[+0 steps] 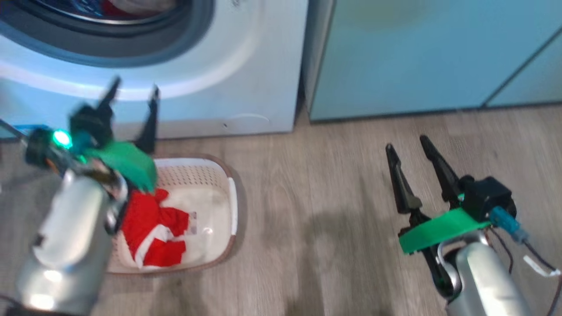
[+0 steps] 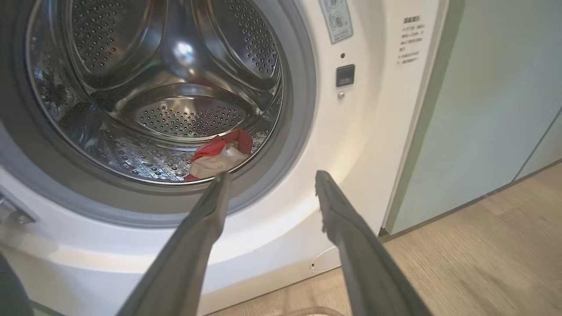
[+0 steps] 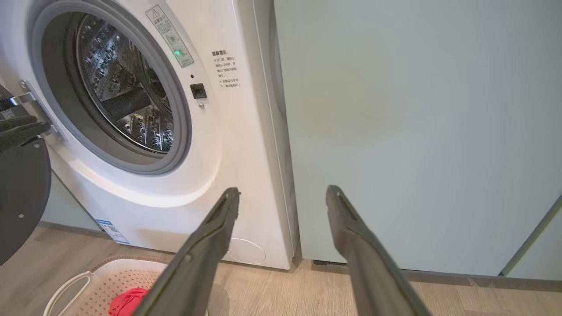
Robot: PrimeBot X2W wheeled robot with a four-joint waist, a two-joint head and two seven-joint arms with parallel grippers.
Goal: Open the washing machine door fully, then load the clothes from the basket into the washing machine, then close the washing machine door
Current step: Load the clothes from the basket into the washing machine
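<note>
A: The left jaws stand spread wide with nothing between them, up over the basket (image 1: 232, 193) and aimed at the washer (image 1: 246, 66). The right jaws, off over bare floor (image 1: 329, 197), are parted too and carry nothing.

B: Which step, then?

A: Loading, I'd judge. The door (image 3: 19, 197) hangs open at the far left. One red-and-white piece (image 2: 219, 156) lies in the drum (image 2: 189, 118), just inside its grey lip. The other clothes (image 1: 151, 228) lie in the basket, on the floor right in front of the washer.

B: And next?

A: Probably the left arm has to drop to the pile and close on a good fold. Then it lifts the cloth clear of the basket rim and carries it over the lip. It should go deep enough that nothing hangs where the door must seal. Soft cloth may trail or snag.

B: What does each view add?

A: The head view blurs the left arm, but it gives the pile, in the basket's left half and partly under that arm. For the piece in the drum, go to the left wrist view, which looks straight in. For the door, go to the right wrist view: a dark disc on its hinge, well clear of the opening. That view also takes in a basket corner and the teal cabinet (image 3: 395, 131) on the right.
</note>
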